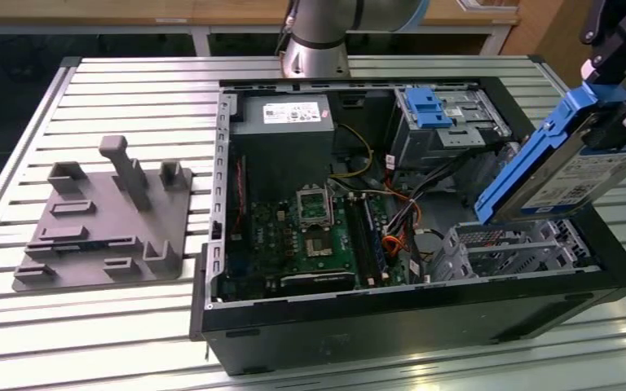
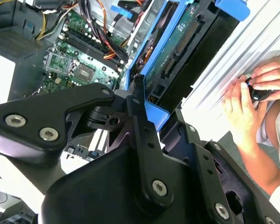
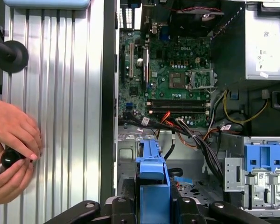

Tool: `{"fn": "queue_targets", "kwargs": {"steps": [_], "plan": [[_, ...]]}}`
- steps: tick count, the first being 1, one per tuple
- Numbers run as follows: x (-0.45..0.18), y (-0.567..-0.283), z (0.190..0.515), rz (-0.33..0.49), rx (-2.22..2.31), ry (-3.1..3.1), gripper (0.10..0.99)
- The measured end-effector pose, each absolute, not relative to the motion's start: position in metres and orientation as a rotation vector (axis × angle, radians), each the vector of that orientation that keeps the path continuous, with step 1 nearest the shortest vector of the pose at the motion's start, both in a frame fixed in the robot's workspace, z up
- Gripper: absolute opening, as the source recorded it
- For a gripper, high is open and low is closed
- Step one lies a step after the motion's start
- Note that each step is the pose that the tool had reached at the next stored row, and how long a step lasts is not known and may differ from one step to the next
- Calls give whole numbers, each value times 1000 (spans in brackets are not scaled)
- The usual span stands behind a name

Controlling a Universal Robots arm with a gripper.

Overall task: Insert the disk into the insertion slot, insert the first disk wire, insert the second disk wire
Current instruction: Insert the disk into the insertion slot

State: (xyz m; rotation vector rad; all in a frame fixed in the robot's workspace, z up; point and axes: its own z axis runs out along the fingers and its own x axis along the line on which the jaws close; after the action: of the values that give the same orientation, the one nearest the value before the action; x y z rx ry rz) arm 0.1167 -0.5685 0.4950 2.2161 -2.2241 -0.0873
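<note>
Upper right in the exterior view, the black gripper (image 1: 609,122) is clamping the blue-framed silver disk (image 1: 553,179) by its carrier; likely rigid, fragile.

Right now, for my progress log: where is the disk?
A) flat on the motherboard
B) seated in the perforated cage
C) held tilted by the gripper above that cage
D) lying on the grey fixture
C: the gripper grips the disk, tilted in the air over the insertion slot, not yet inside it.
</note>
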Motion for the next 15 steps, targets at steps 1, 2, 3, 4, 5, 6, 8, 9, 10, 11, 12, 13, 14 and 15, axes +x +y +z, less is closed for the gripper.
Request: {"fn": "queue_targets", "kwargs": {"steps": [1, 2, 3, 4, 5, 6, 8, 9, 10, 11, 12, 13, 14, 15], "plan": [[119, -569, 495, -87, 2216, -2224, 365], [121, -569, 495, -87, 2216, -2224, 365], [122, -569, 495, -87, 2216, -2224, 365], [124, -568, 495, -87, 2216, -2224, 365], [124, -568, 494, -88, 2216, -2224, 365], [124, -568, 494, -87, 2216, -2224, 365], [124, -569, 495, -87, 2216, -2224, 365], [124, -569, 495, -87, 2216, -2224, 365], [124, -569, 495, -87, 2216, -2224, 365], [124, -568, 494, -87, 2216, -2224, 365], [124, -568, 494, -87, 2216, -2224, 365], [124, -567, 494, -87, 2216, -2224, 365], [124, -566, 493, -87, 2216, -2224, 365], [124, -565, 493, -87, 2216, -2224, 365]]}}
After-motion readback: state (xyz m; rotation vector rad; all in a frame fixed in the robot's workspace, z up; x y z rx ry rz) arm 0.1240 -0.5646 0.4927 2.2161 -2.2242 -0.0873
